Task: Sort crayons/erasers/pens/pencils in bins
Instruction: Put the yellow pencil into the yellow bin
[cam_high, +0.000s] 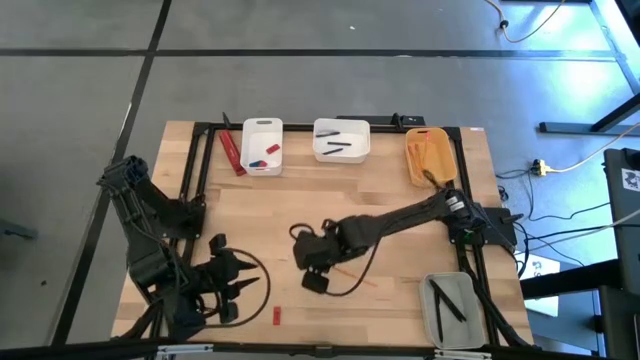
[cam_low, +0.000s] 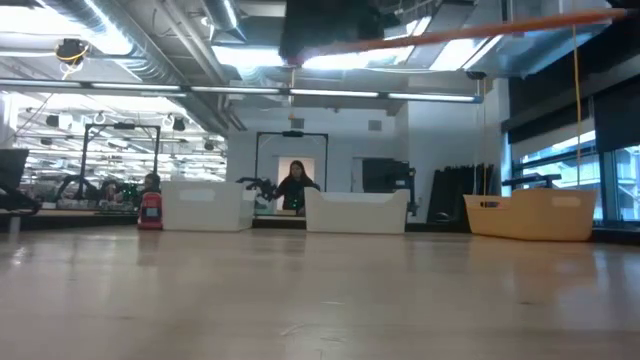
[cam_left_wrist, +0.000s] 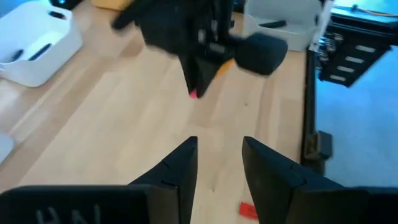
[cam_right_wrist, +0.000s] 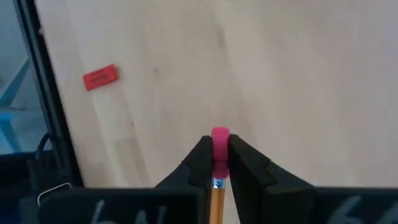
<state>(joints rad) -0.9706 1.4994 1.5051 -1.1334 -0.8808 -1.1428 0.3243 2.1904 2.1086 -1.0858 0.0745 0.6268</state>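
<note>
Currently the left gripper (cam_high: 240, 287) waits at the near left corner, jaws apart and empty. One red eraser (cam_high: 276, 316) lies loose just beside it, unsorted. Mid-table, the right gripper (cam_right_wrist: 216, 163) pinches a pencil (cam_right_wrist: 217, 186) near its pink end, held above the wood. Near right, the grey bin (cam_high: 455, 310) holds pens. Far edge: both white bins (cam_high: 262, 146) hold items; yellow bin (cam_high: 431, 156) likely receives this pencil.

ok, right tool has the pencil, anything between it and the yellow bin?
Nothing visible. The right tool grips the pencil above mid-table; the yellow bin sits at the far right corner with bare wood between them. The red eraser lies at the near edge, and the left tool waits near-left, both off that path.
</note>
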